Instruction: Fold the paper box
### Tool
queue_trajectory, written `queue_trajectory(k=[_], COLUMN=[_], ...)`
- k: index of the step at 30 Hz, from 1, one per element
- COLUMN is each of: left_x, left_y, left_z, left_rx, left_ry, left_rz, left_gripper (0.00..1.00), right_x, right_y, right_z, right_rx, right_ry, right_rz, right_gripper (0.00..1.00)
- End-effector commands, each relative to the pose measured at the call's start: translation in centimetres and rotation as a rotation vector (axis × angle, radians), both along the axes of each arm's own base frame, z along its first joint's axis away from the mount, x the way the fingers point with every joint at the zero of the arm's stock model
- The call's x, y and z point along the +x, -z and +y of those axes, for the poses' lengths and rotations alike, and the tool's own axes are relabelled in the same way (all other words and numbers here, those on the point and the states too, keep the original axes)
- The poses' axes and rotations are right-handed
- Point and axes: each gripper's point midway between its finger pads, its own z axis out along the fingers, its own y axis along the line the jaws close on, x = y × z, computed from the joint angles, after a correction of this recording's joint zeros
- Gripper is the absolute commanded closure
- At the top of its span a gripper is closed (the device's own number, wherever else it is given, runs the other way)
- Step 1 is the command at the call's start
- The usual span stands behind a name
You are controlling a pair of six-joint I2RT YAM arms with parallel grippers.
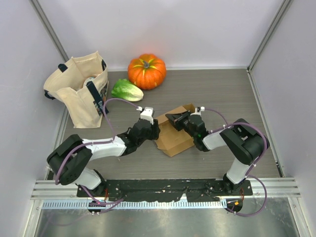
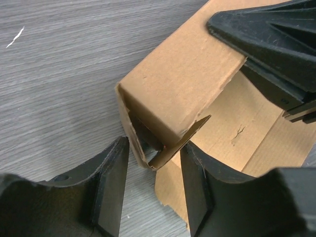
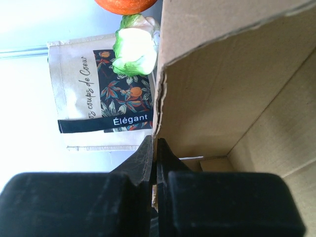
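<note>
The paper box (image 1: pixel 174 137) is tan cardboard, partly raised, lying in the middle of the table between both arms. My left gripper (image 1: pixel 154 129) is at its left corner. In the left wrist view the jaws (image 2: pixel 154 170) stand open either side of a bent corner flap (image 2: pixel 170 148) without pinching it. My right gripper (image 1: pixel 176 118) reaches in from the right and is shut on the upright edge of a box wall (image 3: pixel 207 94); its fingertips (image 3: pixel 155 148) are pressed together on the cardboard. The right gripper's black fingers (image 2: pixel 266 44) also show over the box in the left wrist view.
An orange pumpkin (image 1: pixel 146 70) and a green lettuce (image 1: pixel 127 90) sit at the back of the table. A beige tote bag (image 1: pixel 79 94) with a flower print stands at the back left. White walls enclose the table on three sides.
</note>
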Motion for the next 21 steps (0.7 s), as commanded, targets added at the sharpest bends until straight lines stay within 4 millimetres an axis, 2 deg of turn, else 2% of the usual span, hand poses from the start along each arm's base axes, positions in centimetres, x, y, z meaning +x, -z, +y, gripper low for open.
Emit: queue_trajectory(k=[1, 5, 7, 9, 12, 13, 14, 16, 17, 21], left_x=[2.2, 2.6, 2.7, 3.4, 3.9, 3.8, 4.2, 4.1, 4.4, 4.7], left_y=[-2.9, -2.9, -3.1, -2.8, -2.2, -2.1, -2.3, -1.6, -1.8, -0.4], left_z=[-1.6, -2.0, -2.3, -1.8, -1.7, -1.8, -1.5, -1.0, -0.9, 0.4], left_rx=[0.012, 0.042, 0.034, 0.058, 0.105, 0.117, 0.131, 0.19, 0.204, 0.275], left_ry=[-0.061, -0.107, -0.123, -0.175, -0.202, -0.207, -0.239, -0.271, -0.291, -0.387], left_rz=[-0.137, -0.152, -0.157, -0.157, -0.148, -0.149, -0.164, -0.158, -0.167, -0.164], left_gripper=[0.53, 0.62, 0.62, 0.56, 0.58, 0.59, 0.66, 0.73, 0.76, 0.77], right_x=[-0.1, -0.1, -0.2, -0.3, -0.6, -0.7, -0.7, -0.7, -1.0, -1.1], right_y=[-1.1, -0.9, -0.6, -0.2, 0.1, 0.3, 0.2, 0.2, 0.4, 0.1], right_z=[-0.4, -0.6, -0.7, -0.8, -0.6, -0.5, -0.4, -0.5, -0.4, -0.3], right_rx=[0.011, 0.025, 0.031, 0.027, 0.027, 0.018, 0.018, 0.019, 0.018, 0.029], right_ry=[0.011, 0.032, 0.045, 0.062, 0.071, 0.074, 0.076, 0.094, 0.091, 0.103], right_rz=[-0.041, -0.004, 0.023, 0.057, 0.095, 0.107, 0.11, 0.116, 0.122, 0.126], right_gripper=[0.93, 0.93, 0.93, 0.93, 0.94, 0.94, 0.94, 0.94, 0.94, 0.94])
